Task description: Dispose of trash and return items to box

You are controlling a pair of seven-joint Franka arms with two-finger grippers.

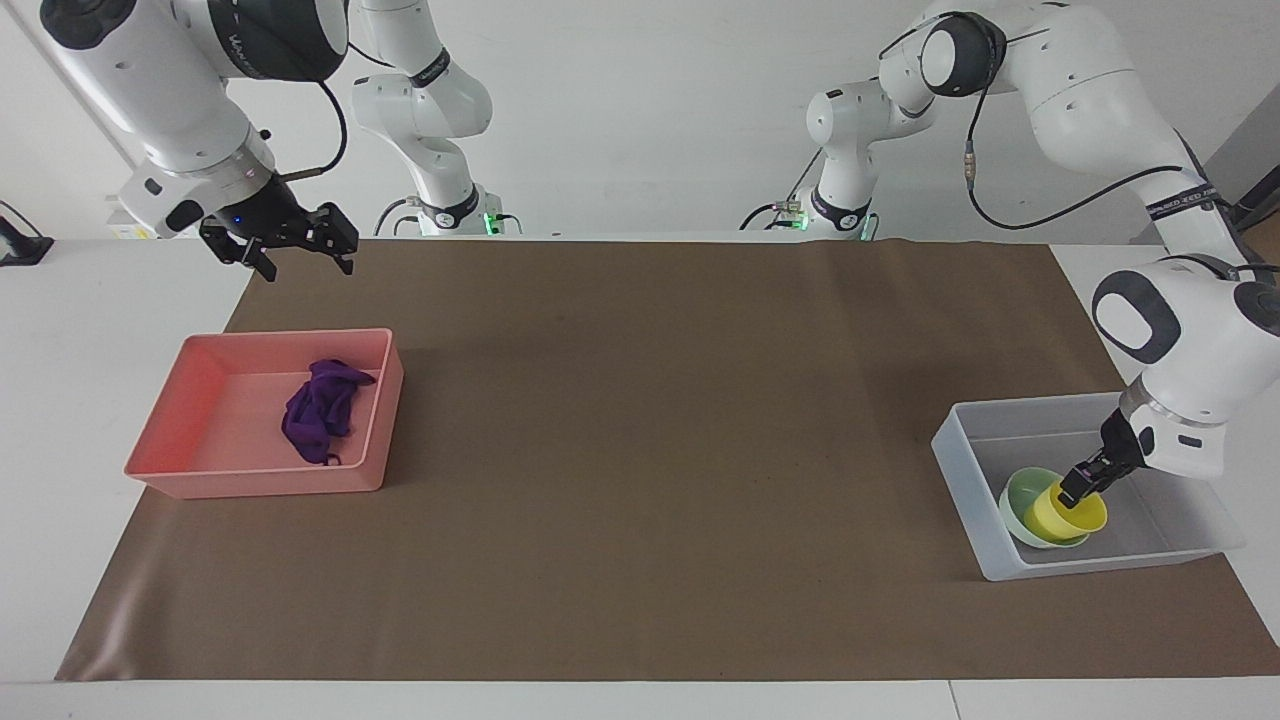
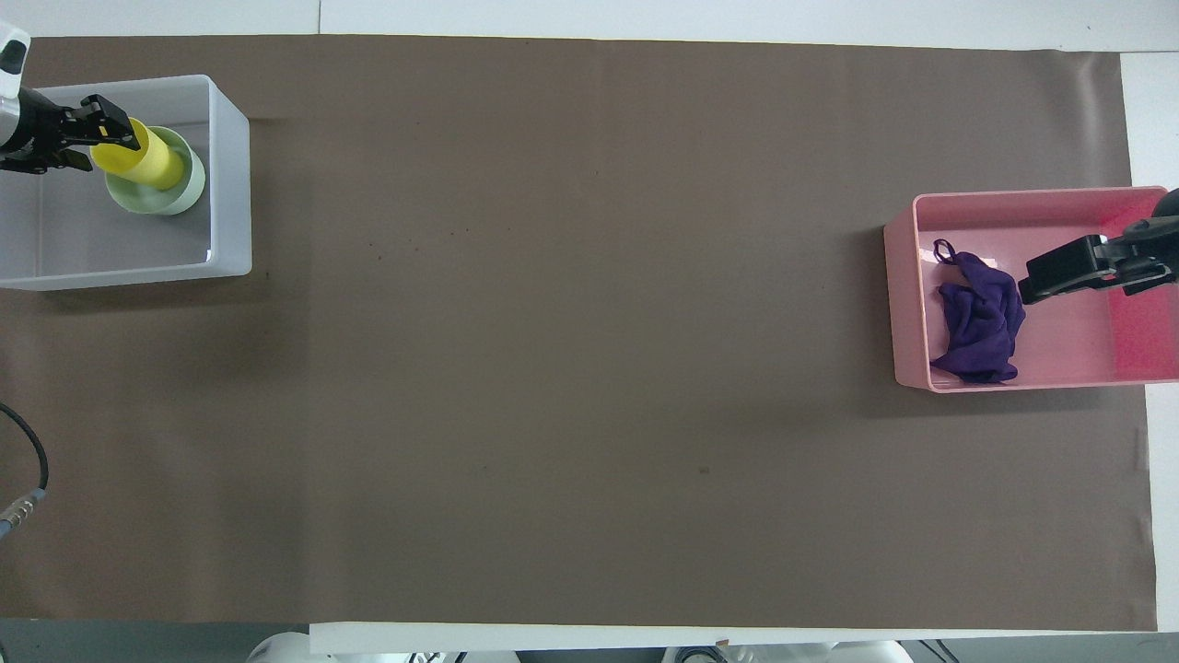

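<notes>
Placement of the small yellow plastic cup (image 1: 1076, 512) is judged nearly done: it has just been let go by the left gripper (image 1: 1083, 479) and sits tilted in the shallow mint-green bowl (image 1: 1020, 500), inside the translucent grey-white plastic bin (image 1: 962, 468) at the left arm's end of the table. At this tilt, the cup could roll out of the bowl, though the bin walls should contain it. Little room is left between bowl and nearest bin walls, so a straight upward withdrawal is called for. The right gripper (image 1: 300, 243), fingers spread and empty, waits above the pink rectangular tray (image 1: 250, 485), where the purple fabric scrap (image 1: 318, 410) lies.
</notes>
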